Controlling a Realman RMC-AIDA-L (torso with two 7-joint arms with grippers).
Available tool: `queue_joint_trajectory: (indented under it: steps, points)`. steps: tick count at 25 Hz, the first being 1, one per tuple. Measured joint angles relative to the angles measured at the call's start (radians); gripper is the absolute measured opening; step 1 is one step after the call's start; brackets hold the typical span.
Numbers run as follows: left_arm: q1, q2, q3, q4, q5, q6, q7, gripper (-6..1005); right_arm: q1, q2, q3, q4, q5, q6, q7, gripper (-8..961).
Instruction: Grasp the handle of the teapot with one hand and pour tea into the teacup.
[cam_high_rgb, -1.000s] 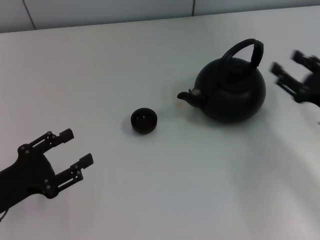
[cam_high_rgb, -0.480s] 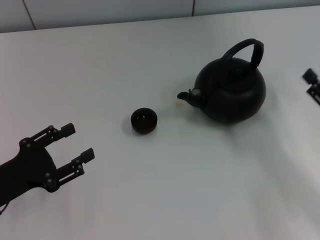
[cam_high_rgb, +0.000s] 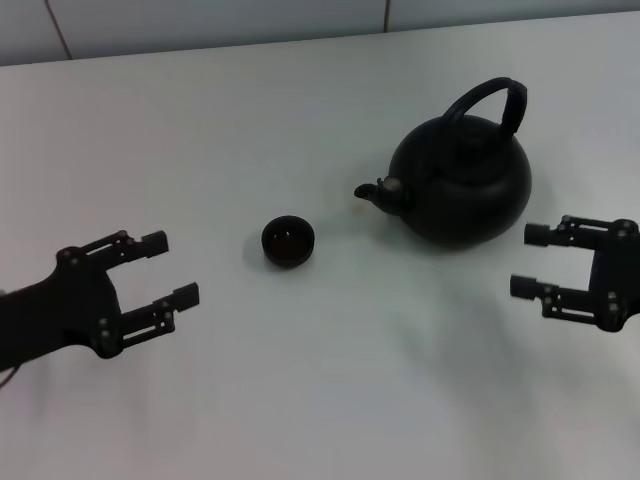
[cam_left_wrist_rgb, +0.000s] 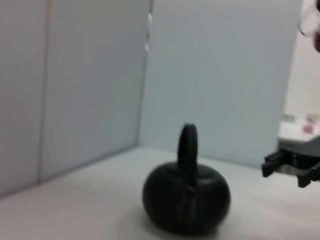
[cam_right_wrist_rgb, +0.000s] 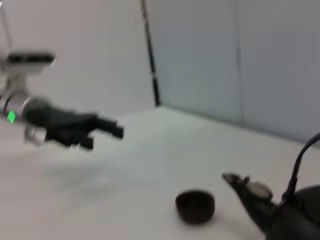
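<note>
Right claw (cam_high_rgb: 529, 260) partly open, holding nothing, hovering just beside the teapot (cam_high_rgb: 462, 180) on its near right, fingertips aimed left across the table (cam_high_rgb: 330, 400), apart from the pot body. Left claw (cam_high_rgb: 170, 268) spread wide and empty, low over the near left of the table, fingers aimed right toward the teacup (cam_high_rgb: 288, 241), well apart from it. Teapot upright on the table at right-centre, lid on, contents hidden. Stubby spout (cam_high_rgb: 378, 191) aimed left and slightly toward the robot, toward the teacup; spout tip and cup apart, near each other. Handle (cam_high_rgb: 492, 100) arched upright over the lid, hoop running roughly spout-to-back, untouched by either claw. Teacup upright left of the spout, dark inside; cannot tell whether any liquid in it. Left wrist view: teapot (cam_left_wrist_rgb: 186, 197) seen end-on with handle (cam_left_wrist_rgb: 188, 150) as a thin vertical loop, right claw (cam_left_wrist_rgb: 280, 165) beside it. Right wrist view: teacup (cam_right_wrist_rgb: 195, 206) just off the spout (cam_right_wrist_rgb: 245, 187), left claw (cam_right_wrist_rgb: 102, 131) farther off.
</note>
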Motion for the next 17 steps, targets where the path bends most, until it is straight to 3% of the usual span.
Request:
queue_joint_trajectory:
  steps: [4, 5, 10, 17]
  points:
    - [-0.028, 0.008, 0.0, 0.039, 0.053, -0.001, -0.069, 716, 0.024, 0.0, 0.005, -0.057, -0.05, -0.005, 0.037, 661]
    - [-0.064, 0.027, 0.0, 0.081, 0.133, 0.001, -0.158, 716, 0.032, 0.0, 0.002, -0.088, -0.067, -0.005, 0.054, 661]
    - [-0.087, 0.051, -0.001, 0.092, 0.177, 0.012, -0.214, 715, 0.043, 0.003, -0.006, -0.124, -0.085, -0.006, 0.07, 661]
    - [-0.093, 0.044, 0.0, 0.129, 0.199, 0.036, -0.247, 715, 0.062, 0.002, -0.01, -0.13, -0.097, -0.005, 0.074, 661]
